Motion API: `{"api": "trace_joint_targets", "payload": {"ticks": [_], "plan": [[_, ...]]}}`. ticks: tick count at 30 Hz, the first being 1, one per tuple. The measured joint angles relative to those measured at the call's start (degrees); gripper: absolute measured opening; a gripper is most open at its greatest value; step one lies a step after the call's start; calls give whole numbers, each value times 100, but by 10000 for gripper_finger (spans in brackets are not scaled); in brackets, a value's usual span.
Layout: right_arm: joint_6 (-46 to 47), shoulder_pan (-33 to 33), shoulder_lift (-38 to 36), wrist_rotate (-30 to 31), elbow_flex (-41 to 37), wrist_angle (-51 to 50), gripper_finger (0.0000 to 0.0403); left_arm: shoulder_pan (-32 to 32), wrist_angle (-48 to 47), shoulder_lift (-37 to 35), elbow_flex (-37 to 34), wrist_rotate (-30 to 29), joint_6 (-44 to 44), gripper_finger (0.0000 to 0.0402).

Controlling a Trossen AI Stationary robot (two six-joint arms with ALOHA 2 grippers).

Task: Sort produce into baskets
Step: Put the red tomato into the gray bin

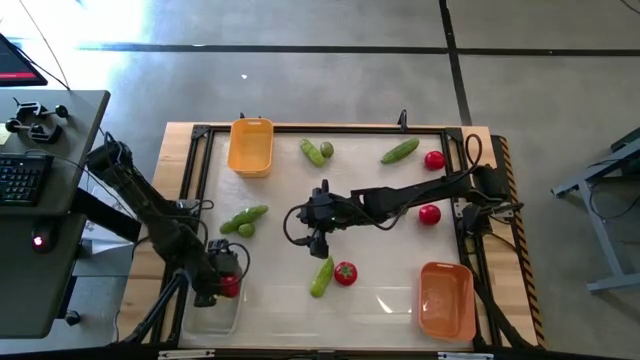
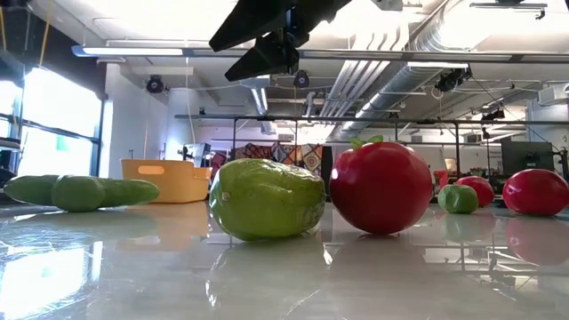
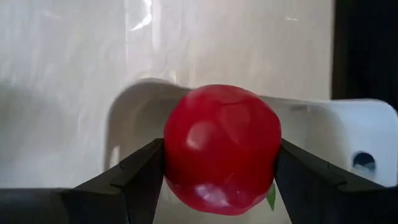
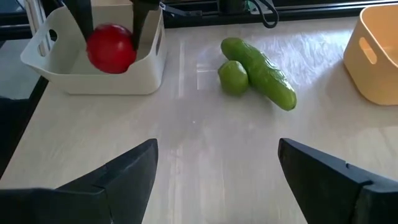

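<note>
Desk [image 1: 380, 300], pale-topped, bearing clear basket [image 4: 93, 78] at its left front corner, above which left pincer [image 3: 217, 171] is clamped on red tomato [image 3: 221, 149]; right pincer [image 4: 214, 165] mid-desk, fingers apart, holding nothing.

We see a tomato [image 1: 229, 286] above the bin [image 1: 212, 316] at the table's [image 1: 380, 305] front left corner; a second bin [image 1: 250, 146] sits at the back edge, a third [image 1: 446, 300] front right.

Bright daylight; glare streaks the table [image 1: 380, 300]; near tomato [image 3: 221, 149] soft.
</note>
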Motion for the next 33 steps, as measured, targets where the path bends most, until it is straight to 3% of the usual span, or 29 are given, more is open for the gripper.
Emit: {"api": "trace_joint_targets", "payload": {"ticks": [12,23,27,33], "plan": [[0,0,2,0,-2,-2,323,149,-246,0,-2,-572,-775,250],[-44,0,2,0,-2,-7,323,146,-1030,0,-2,-849,-1646,250],[-44,0,2,0,-2,-7,323,146,-917,0,-2,-813,-1474,250],[-44,0,2,2,-2,-7,323,-14,-249,0,0,-654,-520,250]]}}
